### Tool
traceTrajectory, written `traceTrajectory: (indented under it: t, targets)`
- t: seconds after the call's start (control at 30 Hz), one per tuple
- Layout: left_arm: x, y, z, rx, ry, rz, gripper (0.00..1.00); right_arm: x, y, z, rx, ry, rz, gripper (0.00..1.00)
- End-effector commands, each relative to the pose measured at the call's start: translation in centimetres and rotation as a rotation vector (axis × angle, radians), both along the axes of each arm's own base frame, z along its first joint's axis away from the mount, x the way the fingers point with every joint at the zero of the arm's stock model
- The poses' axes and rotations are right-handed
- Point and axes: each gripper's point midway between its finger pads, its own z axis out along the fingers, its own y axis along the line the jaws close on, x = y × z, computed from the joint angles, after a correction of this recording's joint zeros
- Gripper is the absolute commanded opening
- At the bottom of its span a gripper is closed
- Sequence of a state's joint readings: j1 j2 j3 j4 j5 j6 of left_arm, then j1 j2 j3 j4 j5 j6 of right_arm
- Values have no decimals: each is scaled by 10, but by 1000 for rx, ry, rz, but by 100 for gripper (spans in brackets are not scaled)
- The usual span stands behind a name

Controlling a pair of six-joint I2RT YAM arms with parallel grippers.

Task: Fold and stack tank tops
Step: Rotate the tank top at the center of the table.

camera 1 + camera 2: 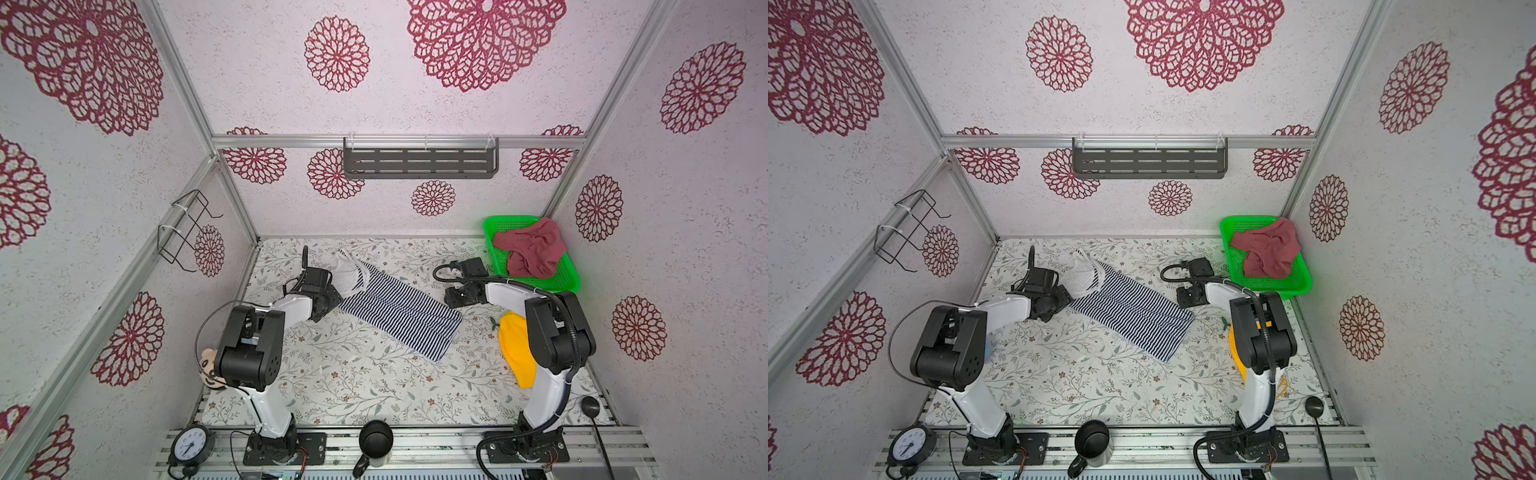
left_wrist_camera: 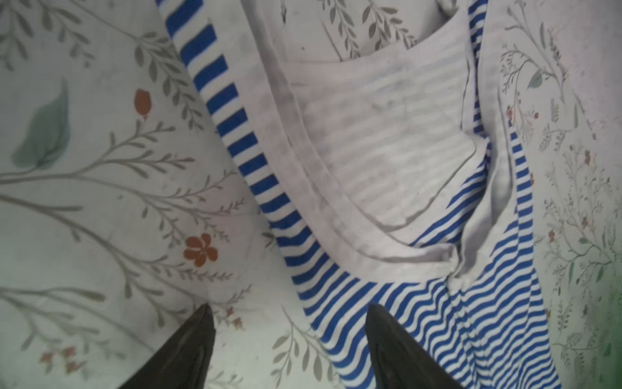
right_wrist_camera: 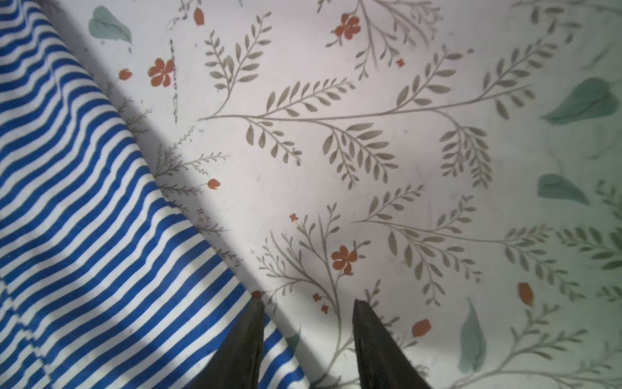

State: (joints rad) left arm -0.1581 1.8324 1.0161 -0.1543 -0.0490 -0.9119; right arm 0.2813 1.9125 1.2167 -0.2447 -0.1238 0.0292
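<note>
On the table (image 1: 353,386), the striped tank top (image 1: 399,311), seemingly halved lengthwise, is being folded, the crumpled red tank top (image 1: 530,249) is being cradled by the far-right green basket (image 1: 488,227), and the striped edges are being straddled by the open, empty left gripper (image 2: 289,306) and right gripper (image 3: 306,301).

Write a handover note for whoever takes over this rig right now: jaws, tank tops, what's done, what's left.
Left gripper: jaws open, empty, over the strap end of the striped top.
Right gripper: jaws open, empty, at that top's edge nearer the basket.
Striped top: a long strip flat on the table, apparently folded lengthwise.
Red top: crumpled in the basket.
Done: at most a lengthwise fold of the striped top.
Left: finish that fold, fold the red top, stack both.
</note>
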Motion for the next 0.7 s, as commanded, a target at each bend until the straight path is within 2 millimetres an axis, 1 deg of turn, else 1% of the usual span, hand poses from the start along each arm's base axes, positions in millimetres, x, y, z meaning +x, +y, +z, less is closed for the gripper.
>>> traceTrajectory:
  t: [0.0, 0.07, 0.13, 0.2, 0.23, 0.27, 0.4, 0.47, 0.6, 0.67]
  targets:
    - [16, 4, -7, -17, -17, 50, 74, -8, 6, 1, 34, 20, 45, 43]
    - [22, 4, -11, -17, -10, 56, 74, -17, 6, -9, 40, 56, 39, 41]
    - [28, 6, -12, -17, -14, 64, 74, -25, 2, -18, 30, 89, 19, 37]
    - [34, 8, -10, -13, -22, 68, 73, -31, -3, -23, 13, 107, -2, 34]
    - [39, 9, -5, -12, -36, 69, 73, -35, -7, -27, 1, 122, -20, 31]
    - [40, 11, -20, -5, -3, 68, 73, -39, -11, -29, -10, 135, -40, 29]
    - [55, 11, -27, -6, 21, 45, 72, -56, -22, -34, -28, 177, -109, 25]
    - [63, 9, -33, -11, 31, 33, 72, -68, -25, -35, -24, 189, -142, 21]
    - [77, 1, -42, -29, 46, 4, 72, -97, -30, -36, -15, 208, -194, 20]
    - [84, -6, -45, -48, 45, -15, 72, -115, -27, -35, 1, 216, -217, 19]
